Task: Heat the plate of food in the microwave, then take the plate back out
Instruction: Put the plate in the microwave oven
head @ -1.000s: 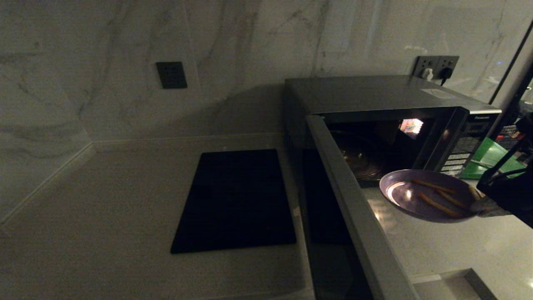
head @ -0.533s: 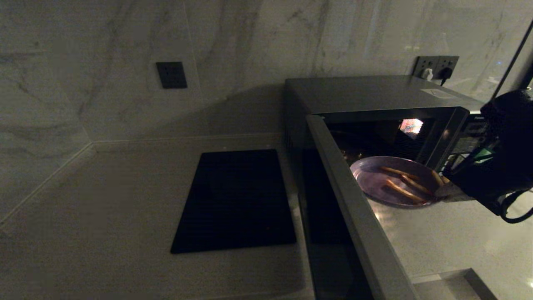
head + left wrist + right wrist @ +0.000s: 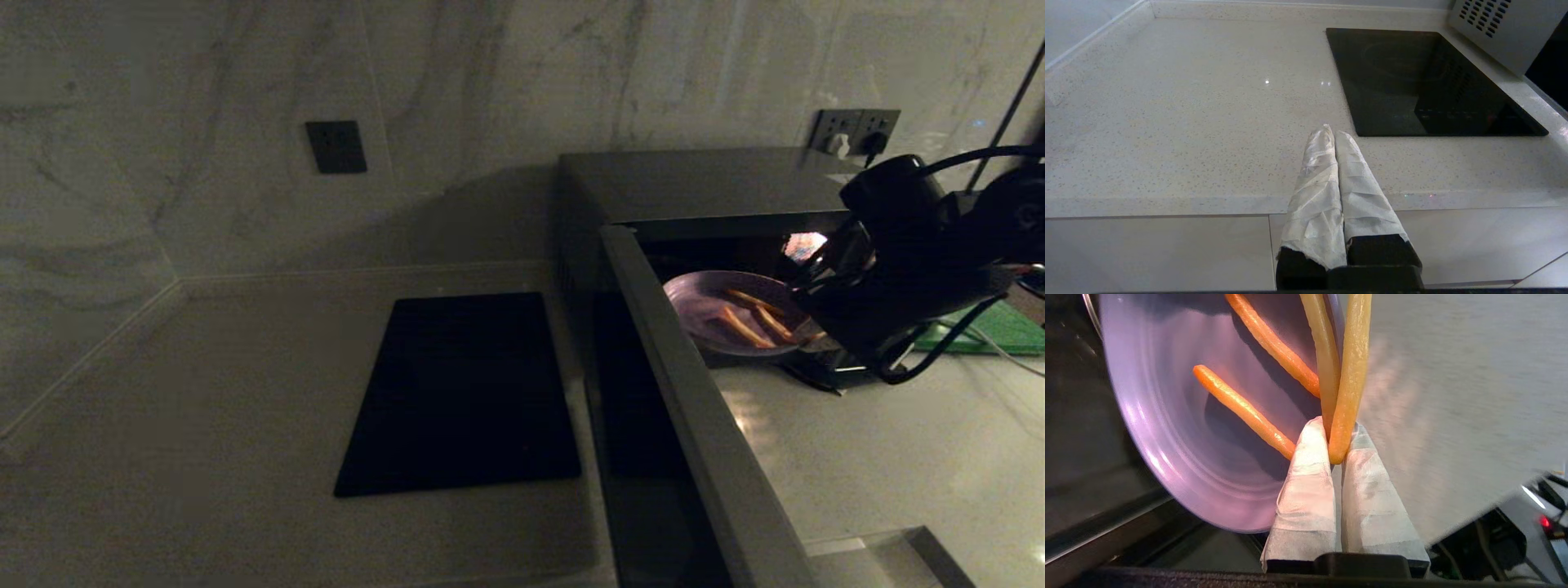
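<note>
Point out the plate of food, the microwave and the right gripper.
plate of food (image 3: 704,314): head view, bare lilac surface beside the fries.
microwave (image 3: 702,181): head view, flat top panel.
right gripper (image 3: 1336,435): right wrist view, between the wrapped fingertips pinching the plate's rim.

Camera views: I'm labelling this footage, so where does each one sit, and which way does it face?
Head view: from the robot's head, down at the open microwave; right arm shows.
Left wrist view: behind the shut left hand, facing the counter and black cooktop.
Right wrist view: behind the right hand, gripping the plate of food.
Shared: head and right wrist show the plate; head and left wrist, the cooktop.
</note>
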{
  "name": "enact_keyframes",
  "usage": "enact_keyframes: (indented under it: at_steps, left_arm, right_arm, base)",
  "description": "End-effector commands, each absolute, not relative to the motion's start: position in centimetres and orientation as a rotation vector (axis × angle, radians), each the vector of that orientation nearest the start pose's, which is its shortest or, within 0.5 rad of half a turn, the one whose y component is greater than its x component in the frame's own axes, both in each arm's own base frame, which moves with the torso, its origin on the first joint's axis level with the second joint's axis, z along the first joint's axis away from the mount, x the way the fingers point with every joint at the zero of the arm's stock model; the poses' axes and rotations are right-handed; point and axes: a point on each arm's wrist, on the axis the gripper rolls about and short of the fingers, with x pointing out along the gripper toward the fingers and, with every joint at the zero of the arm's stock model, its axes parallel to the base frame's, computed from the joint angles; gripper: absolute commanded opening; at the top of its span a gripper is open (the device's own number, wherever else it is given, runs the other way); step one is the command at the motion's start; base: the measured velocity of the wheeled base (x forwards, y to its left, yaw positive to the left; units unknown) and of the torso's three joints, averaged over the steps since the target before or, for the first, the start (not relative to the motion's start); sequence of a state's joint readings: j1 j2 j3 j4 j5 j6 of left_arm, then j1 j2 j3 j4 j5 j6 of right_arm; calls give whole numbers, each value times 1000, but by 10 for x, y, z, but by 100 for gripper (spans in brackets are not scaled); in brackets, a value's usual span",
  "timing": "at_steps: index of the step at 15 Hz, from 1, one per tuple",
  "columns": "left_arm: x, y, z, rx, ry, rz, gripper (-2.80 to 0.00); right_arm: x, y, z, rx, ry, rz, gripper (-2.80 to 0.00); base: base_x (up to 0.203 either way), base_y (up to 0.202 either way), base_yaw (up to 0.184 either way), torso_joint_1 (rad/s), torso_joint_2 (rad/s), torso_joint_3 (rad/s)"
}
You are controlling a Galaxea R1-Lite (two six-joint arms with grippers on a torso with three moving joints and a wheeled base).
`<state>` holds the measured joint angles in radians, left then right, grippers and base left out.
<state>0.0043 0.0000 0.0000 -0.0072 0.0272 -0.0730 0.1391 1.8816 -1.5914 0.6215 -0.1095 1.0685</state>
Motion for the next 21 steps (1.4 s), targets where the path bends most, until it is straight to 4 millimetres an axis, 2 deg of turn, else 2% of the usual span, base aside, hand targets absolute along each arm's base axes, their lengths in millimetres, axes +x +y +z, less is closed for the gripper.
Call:
enact_keyframes:
  at_steps: [1, 5, 8, 13, 21]
  left_arm:
    - [-23, 1, 76, -74, -7, 32, -280]
    - [-23, 1, 76, -74, -7, 32, -280]
    - [-23, 1, 76, -74, -7, 32, -280]
    - [-23, 1, 76, -74, -7, 32, -280]
    - [-23, 1, 76, -74, -7, 32, -280]
  right_arm:
    - [356, 60, 214, 862, 846, -439, -280]
    - [369, 63, 207, 866, 830, -429, -280]
    - [377, 64, 211, 878, 806, -408, -280]
    - [381, 62, 218, 896, 775, -392, -280]
    - [383, 62, 217, 900, 775, -390, -280]
  base:
    - [0, 0, 0, 0, 0, 0]
    - [0, 0, 0, 0, 0, 0]
    - [0, 0, 0, 0, 0, 0]
    - [0, 0, 0, 0, 0, 0]
    - [0, 0, 0, 0, 0, 0]
